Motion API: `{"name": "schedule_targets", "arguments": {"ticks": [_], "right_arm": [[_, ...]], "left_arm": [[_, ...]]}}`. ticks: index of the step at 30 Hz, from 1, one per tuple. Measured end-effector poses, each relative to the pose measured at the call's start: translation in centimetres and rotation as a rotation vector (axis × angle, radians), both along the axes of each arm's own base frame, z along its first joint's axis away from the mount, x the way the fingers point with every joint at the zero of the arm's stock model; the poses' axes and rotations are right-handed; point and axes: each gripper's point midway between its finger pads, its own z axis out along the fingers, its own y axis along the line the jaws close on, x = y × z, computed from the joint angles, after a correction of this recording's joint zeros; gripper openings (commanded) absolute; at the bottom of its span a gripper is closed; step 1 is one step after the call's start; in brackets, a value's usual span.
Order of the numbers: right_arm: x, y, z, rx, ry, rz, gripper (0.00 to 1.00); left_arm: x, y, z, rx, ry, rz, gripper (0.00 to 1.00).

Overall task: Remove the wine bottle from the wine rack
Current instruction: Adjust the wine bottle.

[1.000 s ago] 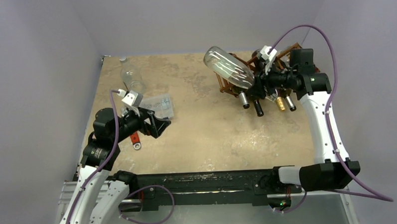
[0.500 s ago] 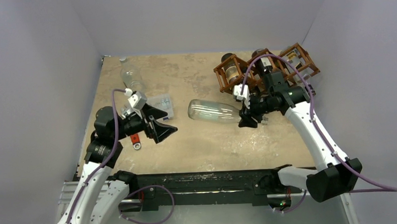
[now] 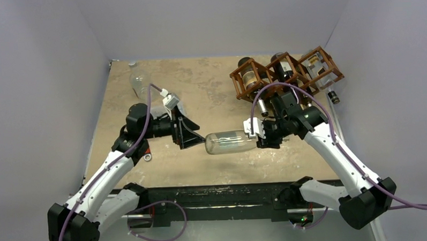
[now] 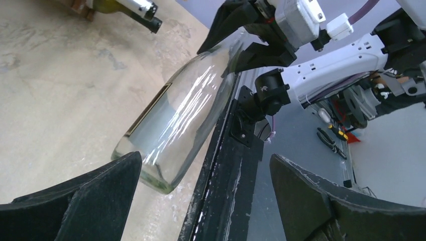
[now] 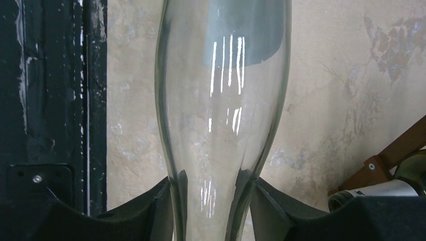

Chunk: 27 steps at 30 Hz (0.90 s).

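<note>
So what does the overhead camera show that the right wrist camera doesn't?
Overhead only: the open left gripper by the base of the clear bottle, and the whole wine rack with its other bottles. Right wrist only: a close look at the right gripper, its fingers pressed on the bottle's narrow end. Both: the bottle, the table and some of the rack.

Both arms are reaching inward, grippers facing each other.
The left gripper (image 3: 197,135) is gaping wide; the right gripper (image 3: 261,136) is clamping the neck of the wine bottle (image 3: 228,142).
</note>
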Motion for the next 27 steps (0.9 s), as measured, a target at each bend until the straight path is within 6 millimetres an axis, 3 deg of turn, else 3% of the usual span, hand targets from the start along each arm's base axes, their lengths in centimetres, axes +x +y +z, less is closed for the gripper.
{"name": "schedule_targets", "arguments": {"ticks": [5,15,20,27], "right_arm": [[-0.5,-0.8,-0.6,-0.055,-0.086,0.092,0.00],[-0.9,-1.3,-1.1,-0.126,-0.242,0.338,0.00],[-0.7,-1.0,-0.8,-0.135,-0.292,0.396,0.00],[0.1,-0.8,-0.5,-0.151,-0.343,0.417,0.00]], "left_arm": [[-1.0,-2.5,-0.8,0.021,-0.029,-0.078,1.00],[0.4,-9.1,-3.8,0.062,0.007,-0.258,1.00],[-0.4,-12.8,-4.4,0.042,0.017,-0.376,1.00],[-2.0,-15.7,-6.4,0.035,0.047,-0.444,1.00]]}}
